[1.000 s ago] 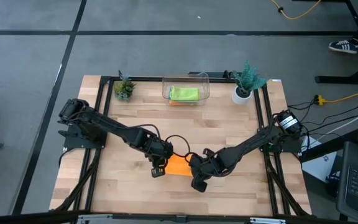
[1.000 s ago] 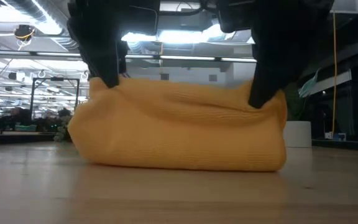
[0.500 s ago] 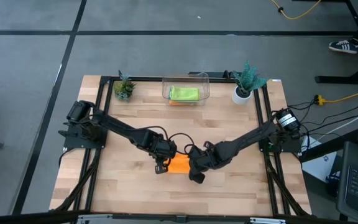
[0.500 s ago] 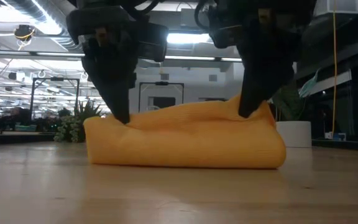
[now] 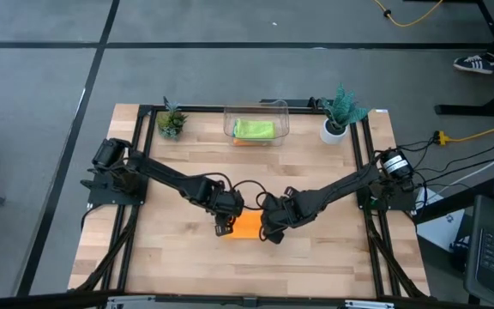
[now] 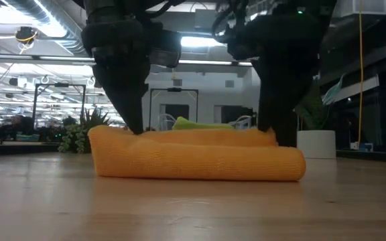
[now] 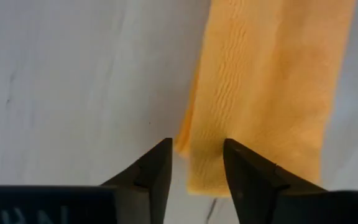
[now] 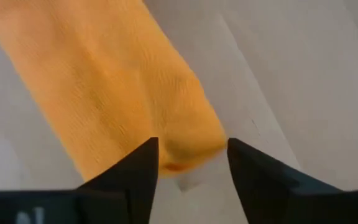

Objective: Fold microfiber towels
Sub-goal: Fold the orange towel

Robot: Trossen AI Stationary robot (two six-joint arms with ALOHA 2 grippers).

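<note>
- Lying folded near the front middle of the table, the orange towel sits flat between both grippers, a doubled strip with its fold facing the low camera.
- Left gripper hovers over one end of the strip, fingers parted, nothing pinched between them; the cloth edge shows in the gap.
- Right gripper is over the other end, fingers likewise spread and empty, straddling the rounded corner.
- At the far edge, a lime green towel rests in the clear bin, on top of something orange, with a small plant to one side and a potted plant to the other.
- Handling call: this cloth looks light, soft and limp, with a ribbed pile that should grip well rather than slip. Nothing fragile here.
- It sags wherever unsupported, so one pinch point would likely let the fold spill open.
- Best hold, I'd judge: both end corners together, pinching through all layers at the open edge.
</note>
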